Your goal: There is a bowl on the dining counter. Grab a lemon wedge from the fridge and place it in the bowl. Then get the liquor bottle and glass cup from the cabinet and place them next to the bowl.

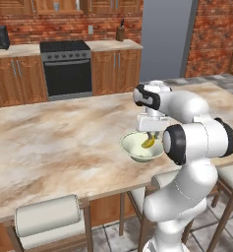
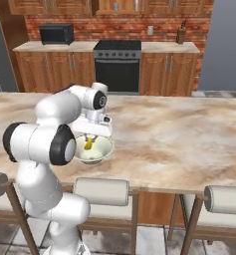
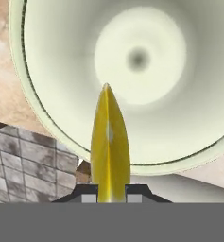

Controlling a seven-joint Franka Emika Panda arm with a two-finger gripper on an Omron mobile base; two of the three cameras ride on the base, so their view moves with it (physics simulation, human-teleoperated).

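Along the far wall runs a row of wooden cabinets with a black stove set among them, a microwave on the worktop to the stove's left, and a small dark knife block to its right, all under a red brick wall. A tall grey fridge stands at the left end of that row in the right base view. None of these is near the hand — they are well apart from it, across the floor beyond the broad marble counter. On the near side of the counter, stools with padded white backs are tucked under its edge, below the arm's elbow; they stand lower than the counter top. The counter around the bowl is bare marble. That pale green bowl sits upright near the counter's near edge, and in the hand view its rim only seems to reach past the counter edge over the tiled floor. The gripper points down into the bowl from above, its fingers closed narrowly on the lemon — a yellow wedge held edge-on between the two dark tips, its point reaching out over the bowl's inside wall toward the centre. In the base views the lemon hangs inside the rim, just under the hand; whether it touches the bowl's floor I cannot tell.
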